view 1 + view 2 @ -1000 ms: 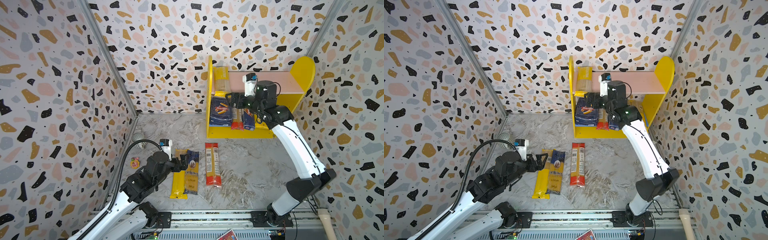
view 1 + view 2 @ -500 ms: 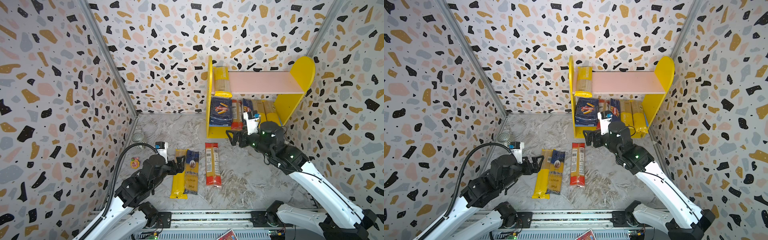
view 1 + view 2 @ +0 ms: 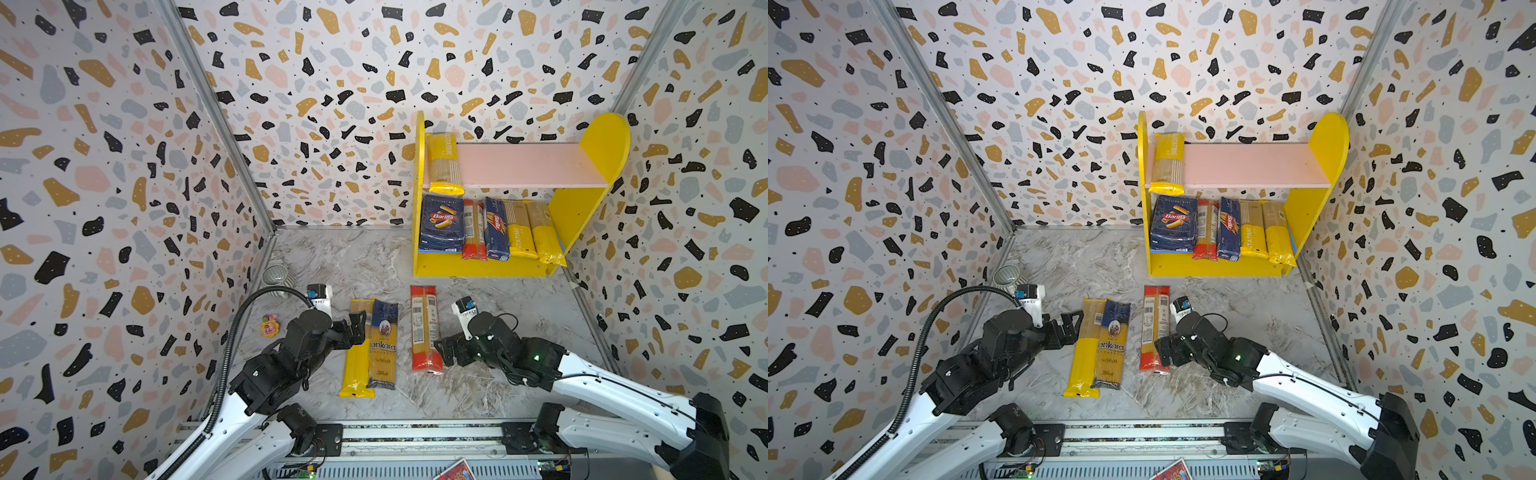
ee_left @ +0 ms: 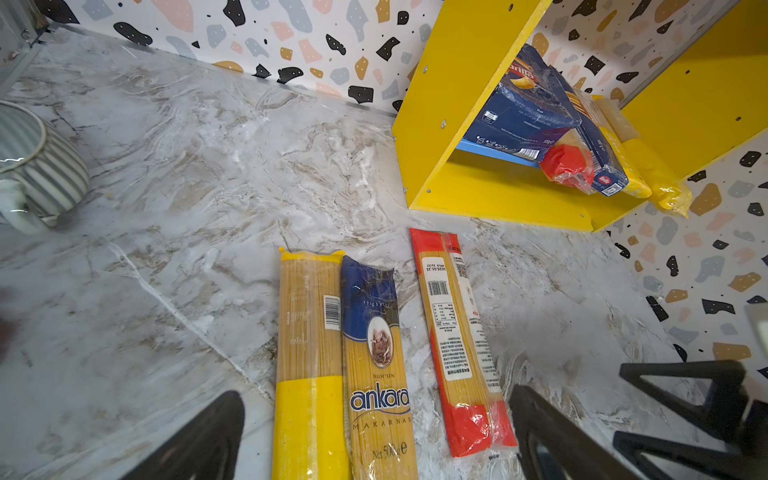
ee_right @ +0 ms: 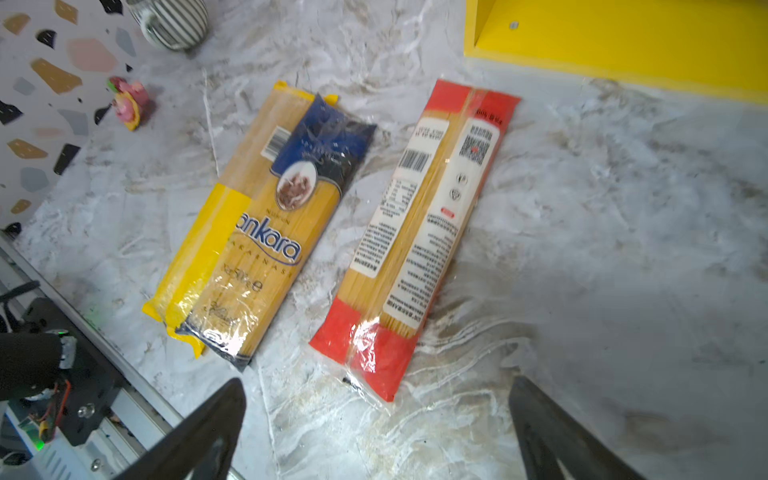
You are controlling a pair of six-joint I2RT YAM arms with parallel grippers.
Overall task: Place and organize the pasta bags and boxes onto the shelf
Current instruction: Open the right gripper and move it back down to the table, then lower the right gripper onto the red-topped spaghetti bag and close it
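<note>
On the marble floor, 6 o'clock of the shelf (image 3: 478, 268): yellow-ended spaghetti pack (image 3: 356, 365), ankara bag (image 3: 383, 345) overlapping its 3 o'clock edge, red-orange pack (image 3: 424, 328) apart. Left gripper (image 3: 358, 329) fingers spread, at yellow pack's 9 o'clock. Right gripper (image 3: 441, 352) spread, empty, at red-orange pack's 3 o'clock. Barilla rigatoni box (image 3: 441, 224) and Barilla spaghetti box (image 3: 496, 230) stand on the lower board.

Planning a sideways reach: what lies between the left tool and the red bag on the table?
Two bags, in both top views: the yellow-ended bag beside the left tool, then the blue ankara bag overlapping it, before the red bag.
</note>
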